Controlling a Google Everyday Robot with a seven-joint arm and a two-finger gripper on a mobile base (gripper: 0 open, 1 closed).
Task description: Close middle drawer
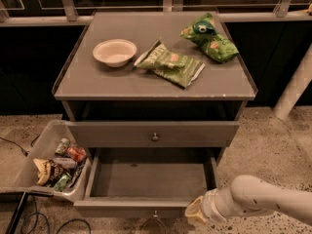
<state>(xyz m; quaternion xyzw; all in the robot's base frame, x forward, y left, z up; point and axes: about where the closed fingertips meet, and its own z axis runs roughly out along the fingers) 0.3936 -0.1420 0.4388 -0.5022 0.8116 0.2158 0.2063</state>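
The middle drawer [146,179] of the grey cabinet is pulled far out, showing its plain grey inside. Its flat front [126,208] faces me, with the small round knob [155,213] at its centre. The drawer above it [122,133] is shut. My gripper [195,211] is at the end of the white arm that comes in from the lower right. It is low, against the right part of the open drawer's front, just right of the knob.
On the cabinet top [97,82] lie a white bowl [115,51] and two green snack bags [169,62] [210,42]. A clear bin [41,147] of cans and wrappers stands on the floor at the left, with cables [29,218] beside it. A white post [296,84] stands at the right.
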